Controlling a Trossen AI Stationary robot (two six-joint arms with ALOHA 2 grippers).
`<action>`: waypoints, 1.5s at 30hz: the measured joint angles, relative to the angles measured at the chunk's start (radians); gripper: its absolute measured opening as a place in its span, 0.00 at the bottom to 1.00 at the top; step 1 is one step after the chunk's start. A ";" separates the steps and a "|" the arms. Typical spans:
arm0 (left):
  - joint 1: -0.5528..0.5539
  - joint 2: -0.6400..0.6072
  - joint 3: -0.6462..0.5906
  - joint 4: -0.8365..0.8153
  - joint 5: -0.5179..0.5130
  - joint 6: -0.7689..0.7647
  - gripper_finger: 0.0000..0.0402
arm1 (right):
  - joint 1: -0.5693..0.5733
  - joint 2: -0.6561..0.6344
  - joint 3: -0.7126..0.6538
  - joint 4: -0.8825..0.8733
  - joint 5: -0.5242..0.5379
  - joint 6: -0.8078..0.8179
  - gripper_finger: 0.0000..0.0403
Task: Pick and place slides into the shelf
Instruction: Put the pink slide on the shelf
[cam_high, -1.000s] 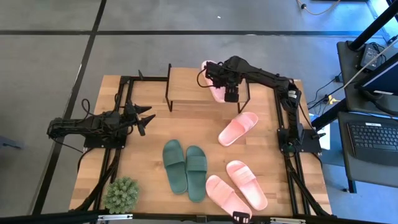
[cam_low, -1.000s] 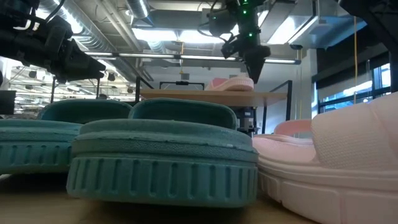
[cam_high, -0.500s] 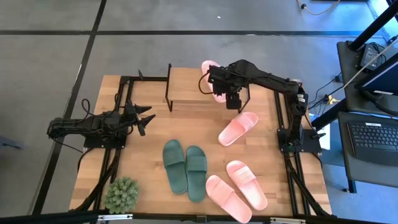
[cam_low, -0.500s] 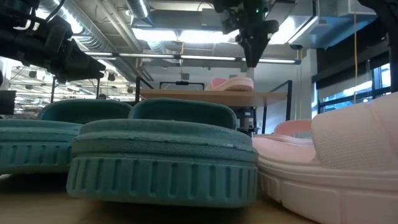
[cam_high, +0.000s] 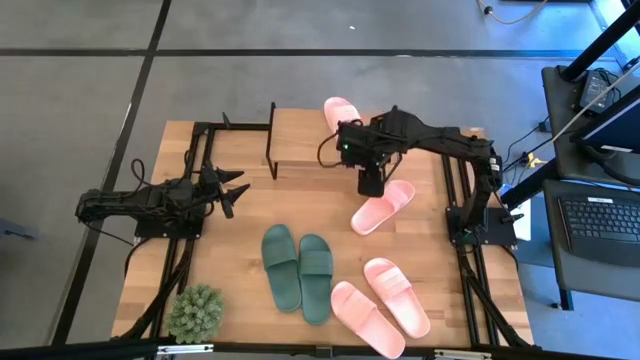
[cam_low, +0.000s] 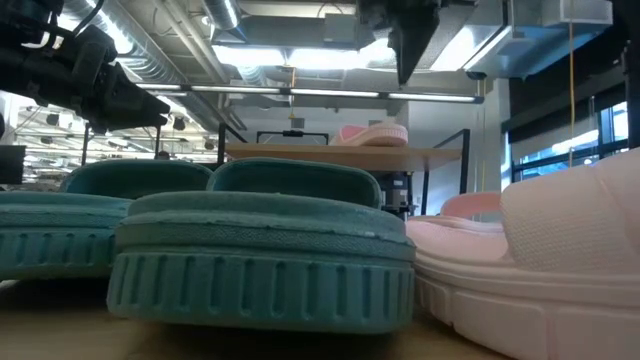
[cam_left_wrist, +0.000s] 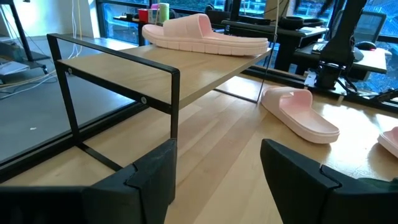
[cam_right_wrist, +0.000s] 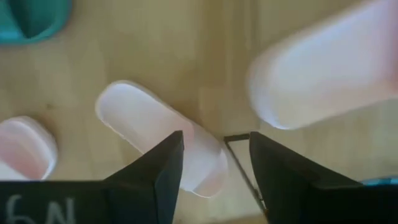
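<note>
**Right gripper hangs empty by the shelf's front edge**

The right gripper (cam_high: 368, 183) points straight down, its arm reaching in from the table's right side and bent over the shelf (cam_high: 300, 140). Its fingers (cam_right_wrist: 163, 169) stand apart with nothing between them, above the end of a pink slide by the shelf's front rail. The left gripper (cam_high: 232, 190) waits low at the table's left, stretched level toward the shelf, fingers spread and empty.

Six slides show from above. One pink slide (cam_high: 340, 112) lies on the shelf's light wooden top board, at its right end, partly overhanging the far edge as far as I can judge. On the table lie the pink one by the gripper, a pink pair (cam_high: 381, 303) near the front, and a dark green pair (cam_high: 298, 272) side by side. A small green plant (cam_high: 195, 313) sits at the front left corner.
</note>
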 joint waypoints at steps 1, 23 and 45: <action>0.000 0.000 0.000 0.000 0.000 0.000 0.56 | 0.016 0.000 0.000 0.000 -0.001 0.014 0.46; 0.000 0.000 0.000 0.000 0.000 -0.003 0.56 | 0.113 -0.093 -0.467 0.166 0.018 0.336 0.46; 0.000 0.000 -0.002 0.018 -0.008 0.134 0.56 | 0.298 -0.446 -1.137 0.713 0.243 0.646 0.46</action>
